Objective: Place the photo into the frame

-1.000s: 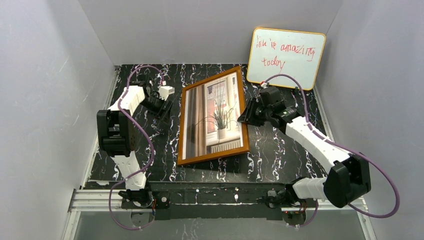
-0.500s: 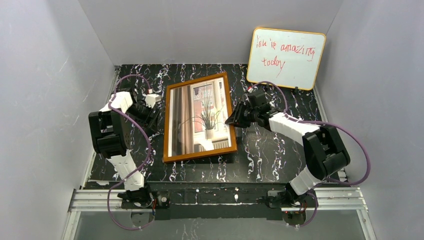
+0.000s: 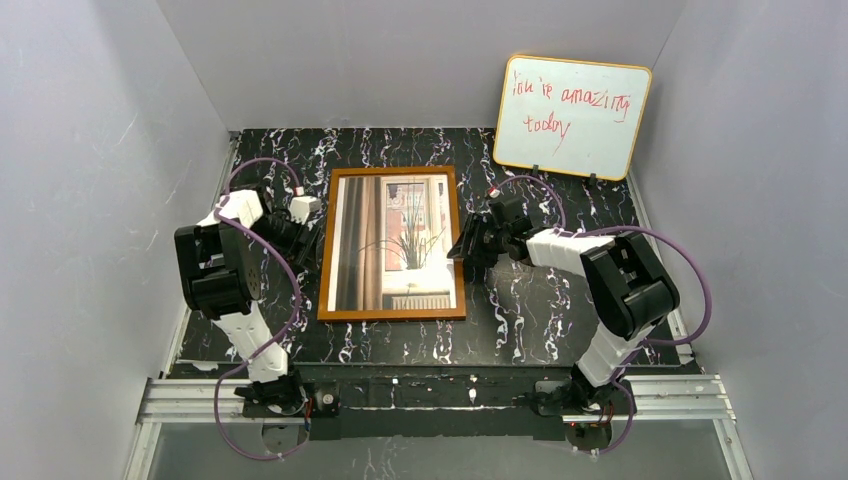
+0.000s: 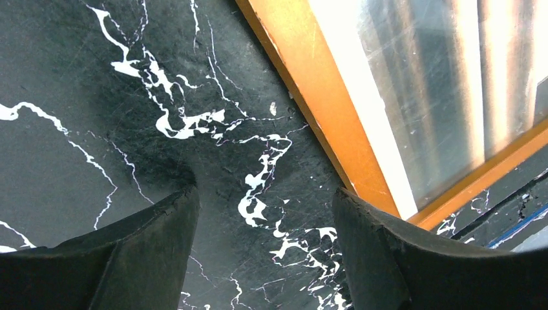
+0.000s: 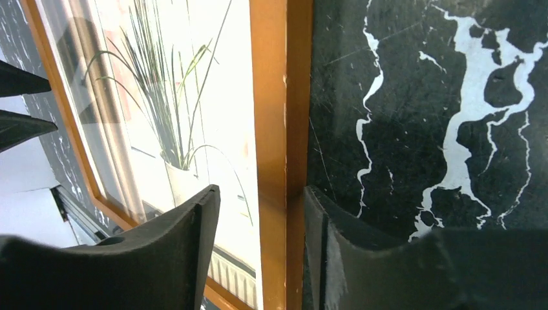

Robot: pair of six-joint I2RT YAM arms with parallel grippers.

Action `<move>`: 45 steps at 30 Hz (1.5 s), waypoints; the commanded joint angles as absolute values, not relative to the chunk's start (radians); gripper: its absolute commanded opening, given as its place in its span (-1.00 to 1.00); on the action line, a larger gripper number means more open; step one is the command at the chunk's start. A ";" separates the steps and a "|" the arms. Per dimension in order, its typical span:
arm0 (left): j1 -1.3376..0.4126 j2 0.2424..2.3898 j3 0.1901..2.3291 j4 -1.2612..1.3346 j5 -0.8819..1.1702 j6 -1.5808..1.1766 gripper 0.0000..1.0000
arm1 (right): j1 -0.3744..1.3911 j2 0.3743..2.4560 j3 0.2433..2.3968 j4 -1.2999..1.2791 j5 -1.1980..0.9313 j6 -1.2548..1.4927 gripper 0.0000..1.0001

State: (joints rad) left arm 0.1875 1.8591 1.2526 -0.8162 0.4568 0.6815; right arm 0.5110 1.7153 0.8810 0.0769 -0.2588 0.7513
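Orange-brown wooden frame (image 3: 392, 314): flat on the black marbled table (image 3: 540, 310), glass up, long axis near to far, the photo (image 3: 390, 245) showing behind the glass. Right gripper (image 5: 262, 194): jaws spread, straddling the right rail, the closer arm. Left gripper (image 4: 262, 200): spread, empty, just left of the left rail, not touching.

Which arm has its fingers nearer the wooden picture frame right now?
Right. The right arm's fingers straddle the frame's right rail. The left arm's fingers hang over the table beside the frame's left edge, apart from it.
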 commanded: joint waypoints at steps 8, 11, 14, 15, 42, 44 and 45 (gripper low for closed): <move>0.216 1.783 1.263 -0.879 0.564 0.720 0.94 | 0.515 1.663 0.953 -0.021 -0.193 0.669 0.78; 0.226 1.764 1.256 -0.853 0.609 0.692 0.97 | 0.509 1.606 0.983 -0.101 -0.121 0.642 0.97; 0.253 1.731 1.217 -0.729 0.691 0.578 0.96 | 0.499 1.533 1.009 -0.200 0.081 0.636 0.97; 0.264 1.710 1.185 -0.650 0.714 0.519 0.96 | 0.493 1.509 1.014 -0.239 0.166 0.637 0.97; 0.278 1.664 0.354 1.136 0.526 -0.170 0.96 | 0.172 1.437 0.236 1.113 0.688 0.155 0.97; 0.272 1.710 0.315 1.285 0.516 -0.216 0.96 | 0.168 1.475 0.230 1.156 0.666 0.149 0.97; 0.271 1.723 0.312 1.324 0.524 -0.219 0.96 | 0.166 1.493 0.225 1.177 0.669 0.152 0.97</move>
State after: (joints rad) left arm 0.2783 1.6718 0.3607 1.0782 0.5510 -0.1375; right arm 0.1745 1.4437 0.2447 0.9752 0.7143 0.1692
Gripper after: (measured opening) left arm 0.981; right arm 0.985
